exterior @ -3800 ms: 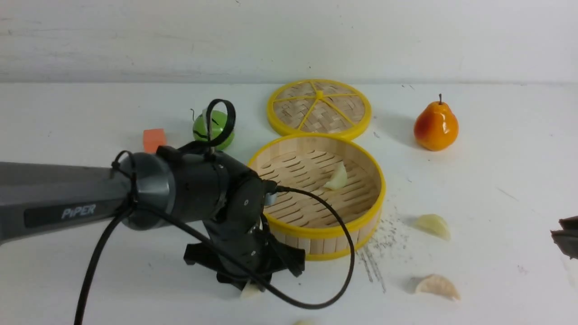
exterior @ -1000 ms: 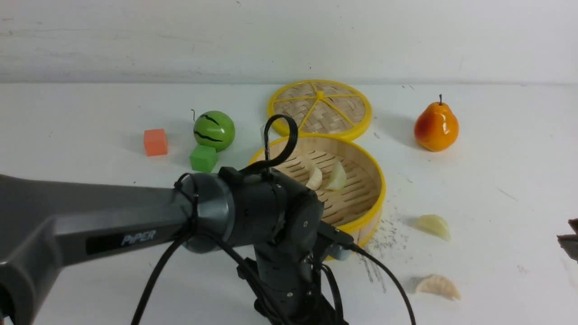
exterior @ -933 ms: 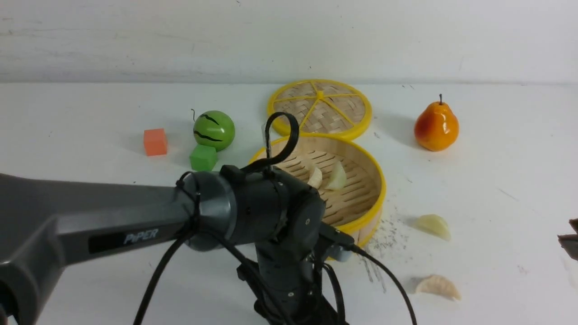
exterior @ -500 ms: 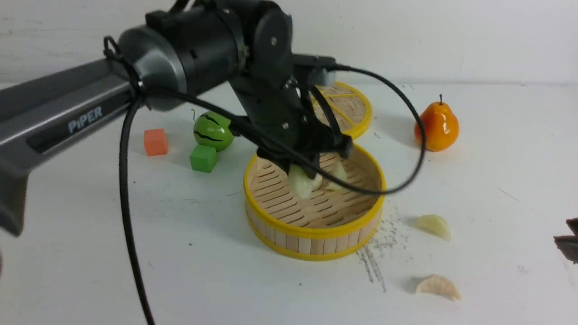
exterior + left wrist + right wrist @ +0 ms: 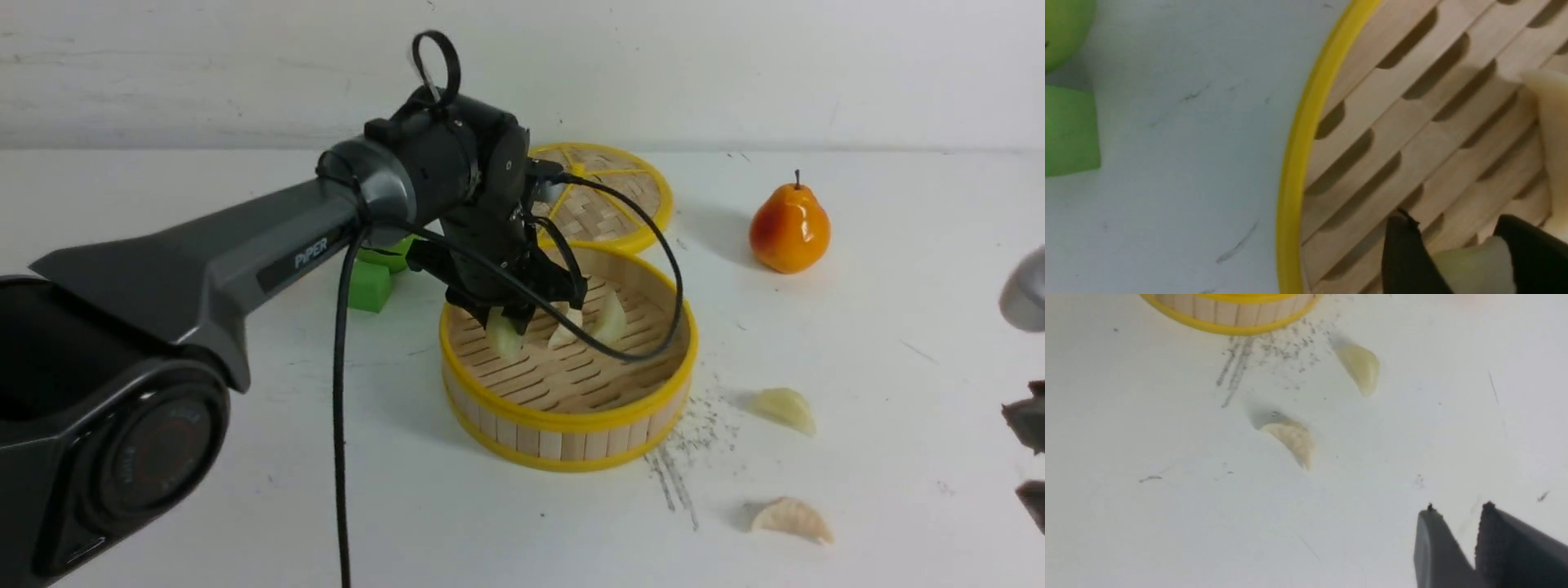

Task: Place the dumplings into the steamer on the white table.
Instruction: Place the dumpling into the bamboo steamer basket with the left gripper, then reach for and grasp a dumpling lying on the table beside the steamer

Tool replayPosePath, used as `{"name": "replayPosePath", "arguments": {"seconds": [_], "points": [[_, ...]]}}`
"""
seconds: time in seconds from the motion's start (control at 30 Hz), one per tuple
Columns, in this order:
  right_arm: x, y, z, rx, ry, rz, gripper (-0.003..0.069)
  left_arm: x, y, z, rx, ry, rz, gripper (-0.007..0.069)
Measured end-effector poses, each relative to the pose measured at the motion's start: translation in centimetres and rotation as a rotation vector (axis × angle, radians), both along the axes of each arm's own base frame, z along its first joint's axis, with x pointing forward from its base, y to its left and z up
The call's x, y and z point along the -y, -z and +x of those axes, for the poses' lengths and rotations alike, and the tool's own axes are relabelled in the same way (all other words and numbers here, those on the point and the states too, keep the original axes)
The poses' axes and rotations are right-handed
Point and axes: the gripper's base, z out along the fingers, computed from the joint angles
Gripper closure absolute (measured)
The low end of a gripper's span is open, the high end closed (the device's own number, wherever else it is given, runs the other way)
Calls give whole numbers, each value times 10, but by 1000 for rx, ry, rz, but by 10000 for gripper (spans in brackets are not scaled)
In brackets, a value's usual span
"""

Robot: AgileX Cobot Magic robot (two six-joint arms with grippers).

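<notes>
From the front, I see the left gripper (image 5: 508, 322) over the steamer (image 5: 571, 422), at about ten o'clock inside its rim, with one dumpling (image 5: 504, 335) at its tips. Two more dumplings (image 5: 610, 318) lie inside, near the middle and toward two. Outside on the white table (image 5: 392, 506), a yellowish dumpling (image 5: 784, 410) sits between three and four, a paler one (image 5: 792, 519) at four.

In the left wrist view, its fingers straddle the dumpling; whether they pinch it, I can't tell.

In the right wrist view, the right gripper (image 5: 1459, 506) stands slightly spread, both tips apart over the table.
</notes>
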Motion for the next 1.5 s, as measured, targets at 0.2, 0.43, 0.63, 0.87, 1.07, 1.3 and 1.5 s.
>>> {"name": "replayPosePath", "arguments": {"seconds": [0.2,0.43,0.63,0.87,1.07,1.3,1.5], "points": [[-5,0,39,-60,100,-13,585,-3,-20,-1,4,-35,5,144],[20,11,93,-166,221,119,680,-21,-116,-31,88,2,-10,189],[22,42,147,-304,59,219,674,-49,-205,-79,232,33,-64,461],[8,89,189,-318,-118,158,461,-78,-262,-135,332,40,-152,638],[-2,124,212,-261,-183,43,132,-100,-255,-188,247,61,-193,638],[-7,173,231,-268,-224,-95,101,-139,-204,-256,116,61,-130,638],[-5,185,234,-310,-207,-123,422,-166,-178,-303,110,61,-127,638]]}}
